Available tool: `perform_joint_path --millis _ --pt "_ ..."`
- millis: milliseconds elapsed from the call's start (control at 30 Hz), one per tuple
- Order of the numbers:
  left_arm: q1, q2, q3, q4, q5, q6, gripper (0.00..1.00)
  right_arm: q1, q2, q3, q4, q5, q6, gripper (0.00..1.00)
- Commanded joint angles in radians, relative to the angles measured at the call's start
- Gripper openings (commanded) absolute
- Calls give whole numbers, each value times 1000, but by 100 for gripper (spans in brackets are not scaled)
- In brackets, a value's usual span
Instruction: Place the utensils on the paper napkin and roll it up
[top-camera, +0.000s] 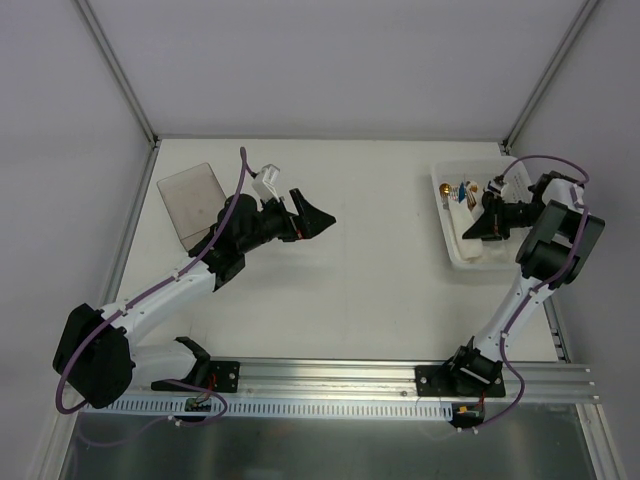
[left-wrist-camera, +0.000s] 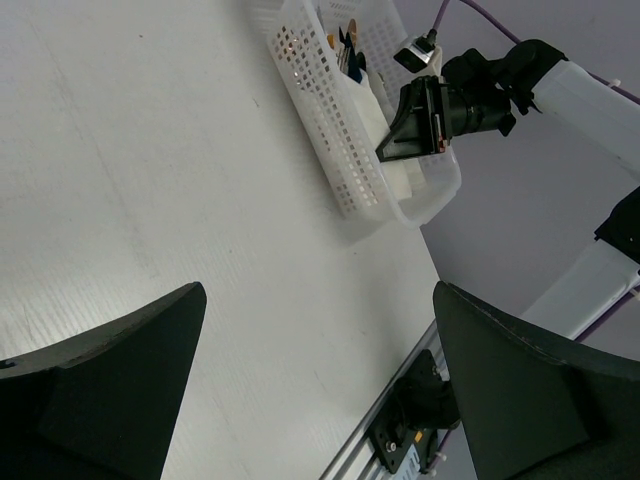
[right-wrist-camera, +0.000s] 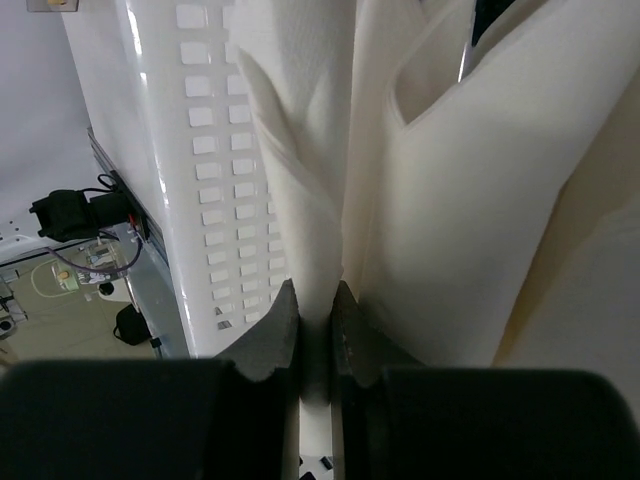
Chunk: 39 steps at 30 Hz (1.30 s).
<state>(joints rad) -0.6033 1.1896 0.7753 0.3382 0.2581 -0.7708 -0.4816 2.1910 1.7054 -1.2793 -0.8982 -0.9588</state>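
Note:
My right gripper (top-camera: 478, 226) reaches into a white perforated basket (top-camera: 455, 250) at the right. In the right wrist view its jaws (right-wrist-camera: 315, 300) are shut on a thin fold of a white paper napkin (right-wrist-camera: 310, 170), next to other folded white paper. Utensils (top-camera: 466, 188) with gold and blue ends lie at the basket's far end; they also show in the left wrist view (left-wrist-camera: 350, 48). My left gripper (top-camera: 318, 218) hovers open and empty over the bare table left of centre, jaws wide apart (left-wrist-camera: 318, 300).
A translucent grey flat tray (top-camera: 195, 205) lies at the back left. The basket wall (right-wrist-camera: 200, 150) is close to the left of my right fingers. The aluminium rail (top-camera: 350, 380) runs along the near edge. White walls enclose the table.

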Motion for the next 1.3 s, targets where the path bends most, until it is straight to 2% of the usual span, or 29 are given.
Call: perform_joint_path --millis 0,500,800,933,1100,1267 --pt "-10 -2 -4 39 -14 -12 99 12 -24 5 -152 18 72 0" --pt "-10 7 5 39 -10 -13 99 58 -79 49 -103 -93 147 0" --pt "-9 7 7 38 -8 -8 99 60 -85 34 -106 -51 123 0" --pt "-9 10 4 38 -8 -13 99 61 -93 -27 -103 -13 108 0" --pt "-7 8 2 36 -13 -13 99 52 -109 -105 -39 45 120 0" --pt "-7 10 9 33 -8 -12 99 54 -99 -107 17 70 149 0"
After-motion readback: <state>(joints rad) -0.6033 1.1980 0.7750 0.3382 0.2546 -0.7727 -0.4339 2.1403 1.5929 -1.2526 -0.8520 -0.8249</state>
